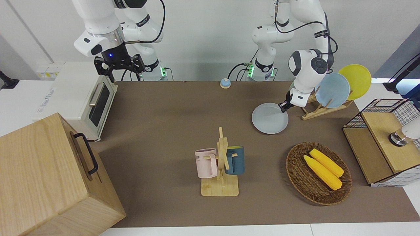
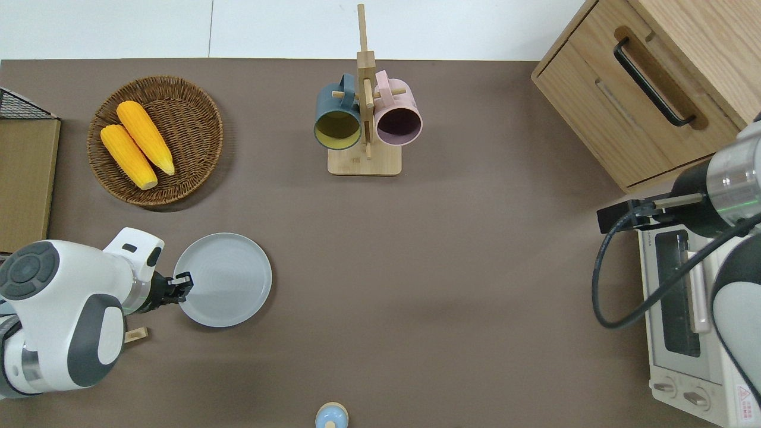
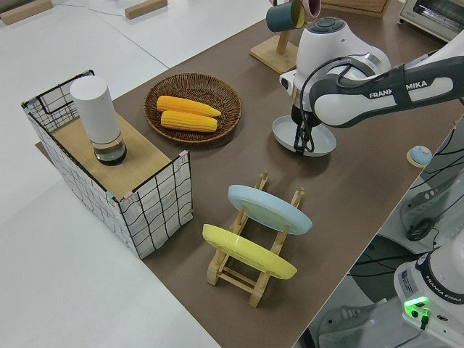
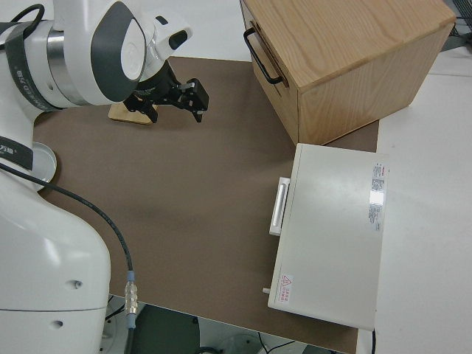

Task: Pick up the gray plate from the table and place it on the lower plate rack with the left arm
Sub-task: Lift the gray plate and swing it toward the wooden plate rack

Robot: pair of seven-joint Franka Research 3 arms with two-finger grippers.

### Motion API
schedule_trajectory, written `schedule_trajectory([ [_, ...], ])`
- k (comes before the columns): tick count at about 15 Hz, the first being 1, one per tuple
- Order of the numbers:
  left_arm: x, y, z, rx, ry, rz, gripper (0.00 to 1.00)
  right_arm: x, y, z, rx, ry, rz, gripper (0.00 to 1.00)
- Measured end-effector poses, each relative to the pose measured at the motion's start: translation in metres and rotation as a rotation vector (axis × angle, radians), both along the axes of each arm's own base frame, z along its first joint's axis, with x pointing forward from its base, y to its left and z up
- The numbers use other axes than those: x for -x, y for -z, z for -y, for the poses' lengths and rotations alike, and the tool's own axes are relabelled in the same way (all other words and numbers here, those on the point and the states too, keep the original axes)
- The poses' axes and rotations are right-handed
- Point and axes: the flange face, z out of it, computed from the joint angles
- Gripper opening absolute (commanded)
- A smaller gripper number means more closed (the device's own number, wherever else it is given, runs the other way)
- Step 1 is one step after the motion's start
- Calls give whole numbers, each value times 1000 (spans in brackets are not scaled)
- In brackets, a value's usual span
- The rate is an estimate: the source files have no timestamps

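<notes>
My left gripper (image 1: 284, 106) is shut on the rim of the gray plate (image 1: 269, 118) and holds it roughly level, a little above the table (image 1: 170, 131). In the overhead view the left gripper (image 2: 181, 284) grips the edge of the plate (image 2: 225, 279) that faces the left arm's end. The side view shows the gripper (image 3: 301, 141) and the plate (image 3: 322, 143) too. The light-wood plate rack (image 1: 320, 109) stands beside the gripper, toward the left arm's end. It holds a light blue plate (image 1: 332, 90) and a yellow plate (image 1: 356, 80). My right gripper (image 1: 119, 67) is parked and open.
A wicker basket (image 2: 196, 95) with two corn cobs lies farther from the robots than the plate. A wooden mug stand (image 2: 364, 160) holds two mugs mid-table. A wire box (image 1: 380, 144) stands at the left arm's end. A toaster oven (image 1: 88, 105) and a wooden cabinet (image 1: 42, 177) stand at the right arm's end.
</notes>
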Motion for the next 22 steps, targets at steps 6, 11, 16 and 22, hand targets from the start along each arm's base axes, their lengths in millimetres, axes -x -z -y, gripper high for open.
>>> schedule_trajectory([
  [6, -14, -58, -20, -149, 78, -88, 0, 0, 0, 0, 0, 0, 0, 983],
  [11, -16, -105, -33, -306, 119, -176, 0, 0, 0, 0, 0, 0, 0, 983],
  [16, -13, -115, -40, -431, 159, -220, 0, 0, 0, 0, 0, 0, 0, 983],
  [22, -5, -122, -56, -591, 187, -312, 0, 0, 0, 0, 0, 0, 0, 983],
])
